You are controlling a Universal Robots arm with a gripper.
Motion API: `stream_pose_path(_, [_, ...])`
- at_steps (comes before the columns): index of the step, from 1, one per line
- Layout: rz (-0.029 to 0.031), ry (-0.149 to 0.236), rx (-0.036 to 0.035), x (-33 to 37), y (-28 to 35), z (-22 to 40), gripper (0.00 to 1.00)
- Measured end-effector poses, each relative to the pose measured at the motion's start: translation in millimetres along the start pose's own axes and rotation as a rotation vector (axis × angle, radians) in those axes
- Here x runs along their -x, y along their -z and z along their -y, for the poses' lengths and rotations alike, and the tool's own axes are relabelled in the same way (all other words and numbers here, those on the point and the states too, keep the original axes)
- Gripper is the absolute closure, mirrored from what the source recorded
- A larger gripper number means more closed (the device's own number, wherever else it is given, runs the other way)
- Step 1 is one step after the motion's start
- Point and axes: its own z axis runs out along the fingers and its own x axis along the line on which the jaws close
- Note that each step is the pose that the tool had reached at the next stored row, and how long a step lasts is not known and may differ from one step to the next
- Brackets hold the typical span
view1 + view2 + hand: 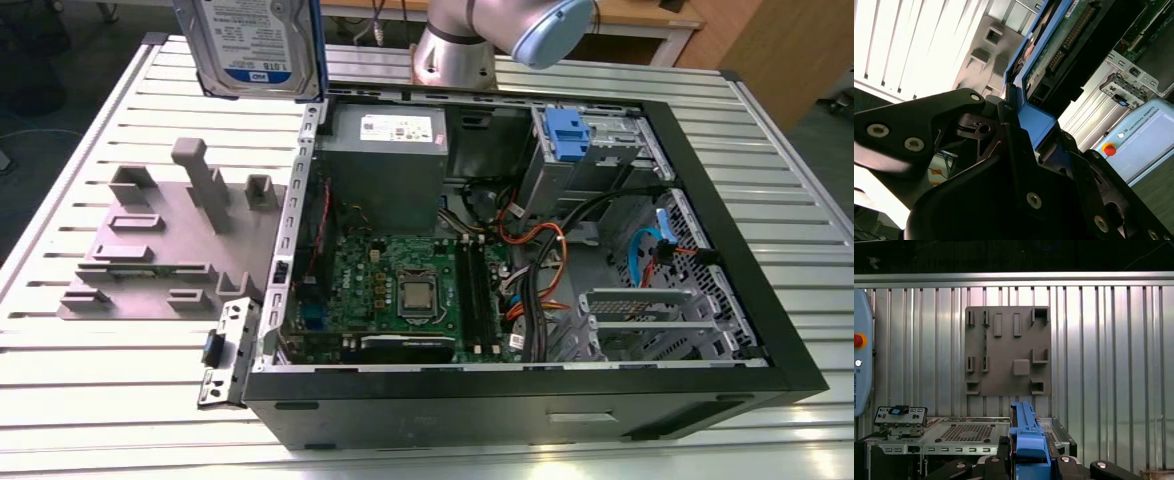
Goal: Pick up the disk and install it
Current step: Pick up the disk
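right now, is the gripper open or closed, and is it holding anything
Gripper: closed, holding the disk by its blue frame, up in the air.

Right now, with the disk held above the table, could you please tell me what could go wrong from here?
1. The end effector grips the disk by one end of its blue frame, so it might tilt or slip.
2. Loose orange and black cables lie inside the open case near the drive cage; the disk could snag them.
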Motion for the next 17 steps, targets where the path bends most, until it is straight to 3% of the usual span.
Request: stream_pose_path(17, [0.0001,-0.004,0.0,0.5,0.2,25.6,0.64])
